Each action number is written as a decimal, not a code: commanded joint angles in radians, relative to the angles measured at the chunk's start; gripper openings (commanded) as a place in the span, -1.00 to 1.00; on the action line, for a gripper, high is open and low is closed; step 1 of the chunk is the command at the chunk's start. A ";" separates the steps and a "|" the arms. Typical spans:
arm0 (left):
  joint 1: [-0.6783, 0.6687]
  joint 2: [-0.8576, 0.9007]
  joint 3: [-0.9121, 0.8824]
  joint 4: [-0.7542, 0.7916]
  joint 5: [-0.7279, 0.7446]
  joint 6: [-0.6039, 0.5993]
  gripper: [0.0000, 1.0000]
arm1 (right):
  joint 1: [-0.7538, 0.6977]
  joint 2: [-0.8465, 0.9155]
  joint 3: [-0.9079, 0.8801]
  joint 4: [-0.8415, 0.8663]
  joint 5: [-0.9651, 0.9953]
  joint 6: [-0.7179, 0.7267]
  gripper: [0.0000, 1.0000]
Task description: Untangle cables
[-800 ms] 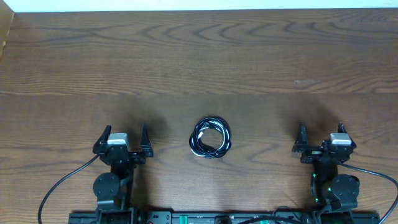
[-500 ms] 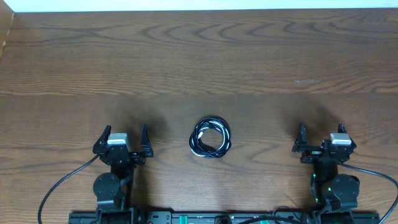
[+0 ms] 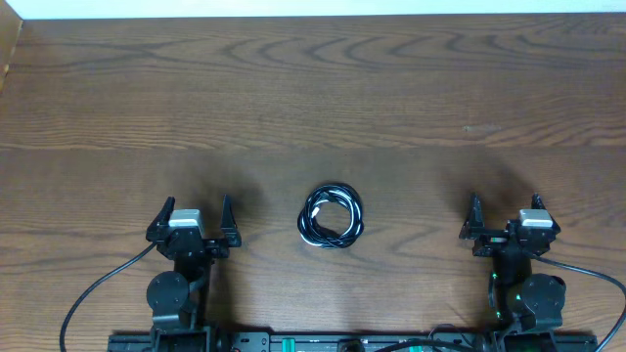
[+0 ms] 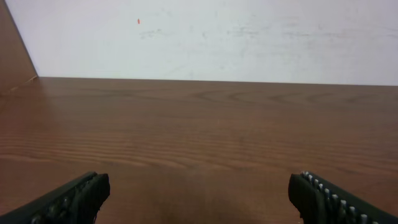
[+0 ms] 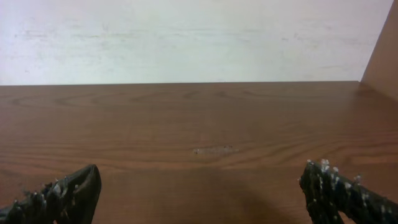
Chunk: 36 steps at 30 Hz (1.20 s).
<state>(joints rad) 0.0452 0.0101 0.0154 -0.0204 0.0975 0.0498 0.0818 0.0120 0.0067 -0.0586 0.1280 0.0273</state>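
Observation:
The cables (image 3: 332,216) lie as one small coil of thin black and whitish cord on the wooden table (image 3: 313,98), near the front, midway between the two arms. My left gripper (image 3: 195,212) stands open to the coil's left, nothing between its fingers. To the right of the coil my right gripper (image 3: 505,210) is open and empty too. Neither touches the coil. In the left wrist view the left gripper (image 4: 199,190) shows only bare wood between its spread fingertips. The right gripper (image 5: 200,186) shows the same in the right wrist view. The coil is out of both wrist views.
Thicker black wires (image 3: 98,288) run from the arm bases along the table's front edge. A pale wall (image 4: 205,37) rises behind the table's far edge. Wooden side panels (image 5: 382,50) stand at the table's far corners.

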 commanded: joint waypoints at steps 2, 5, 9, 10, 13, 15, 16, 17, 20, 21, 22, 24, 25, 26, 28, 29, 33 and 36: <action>0.006 -0.006 -0.011 -0.042 -0.005 0.003 0.96 | 0.002 -0.006 -0.001 -0.003 0.008 0.013 0.99; 0.006 -0.006 -0.011 -0.043 -0.040 0.002 0.95 | 0.002 -0.006 -0.001 -0.003 0.008 0.013 0.98; 0.006 -0.006 -0.011 -0.043 -0.039 0.002 0.96 | 0.002 -0.006 -0.001 -0.003 0.008 0.013 0.99; 0.006 -0.006 -0.011 -0.043 -0.039 0.002 0.96 | 0.002 -0.006 -0.001 -0.003 0.008 0.013 0.99; 0.006 -0.006 -0.011 -0.043 -0.039 0.002 0.96 | 0.002 -0.006 -0.001 -0.003 0.008 0.013 0.99; 0.006 -0.006 -0.011 -0.043 -0.039 0.002 0.96 | 0.002 -0.006 -0.001 -0.002 0.016 0.009 0.99; 0.006 -0.006 -0.011 -0.043 -0.039 0.002 0.96 | 0.002 -0.006 -0.001 -0.002 0.014 0.010 0.98; 0.006 -0.006 -0.011 -0.043 -0.039 0.002 0.96 | 0.002 -0.006 -0.001 -0.002 0.010 0.010 0.98; 0.006 -0.006 -0.011 -0.043 -0.039 0.002 0.96 | 0.002 -0.006 -0.001 -0.003 -0.001 0.010 0.99; 0.006 -0.006 -0.011 -0.043 -0.039 0.002 0.96 | 0.002 -0.006 -0.001 -0.003 -0.002 0.010 0.99; 0.006 -0.006 -0.011 -0.043 -0.039 0.002 0.96 | 0.002 -0.006 -0.001 -0.003 -0.005 0.010 0.99; 0.006 -0.006 -0.011 -0.043 -0.039 0.002 0.96 | 0.002 -0.006 -0.001 -0.003 -0.035 0.020 0.99; 0.006 -0.006 -0.011 -0.043 -0.039 0.002 0.96 | 0.002 -0.006 -0.001 -0.003 -0.060 0.021 0.99; 0.006 -0.006 -0.011 -0.043 -0.038 0.001 0.96 | 0.002 -0.006 -0.001 -0.003 -0.079 0.021 0.98; 0.006 -0.006 -0.011 -0.042 -0.034 -0.018 0.96 | 0.002 -0.006 -0.001 -0.005 -0.121 0.021 0.99; 0.006 -0.006 -0.011 -0.037 -0.030 -0.026 0.96 | 0.002 -0.006 -0.001 -0.004 -0.147 0.021 0.98; 0.006 -0.006 -0.008 -0.023 0.069 -0.144 0.96 | 0.002 -0.006 0.007 -0.002 -0.269 0.021 0.99; 0.006 -0.002 0.028 -0.083 0.120 -0.192 0.96 | 0.002 -0.005 0.040 -0.003 -0.354 0.057 0.99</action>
<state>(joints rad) 0.0452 0.0105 0.0208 -0.0322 0.1196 -0.0525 0.0818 0.0120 0.0078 -0.0605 -0.0978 0.0444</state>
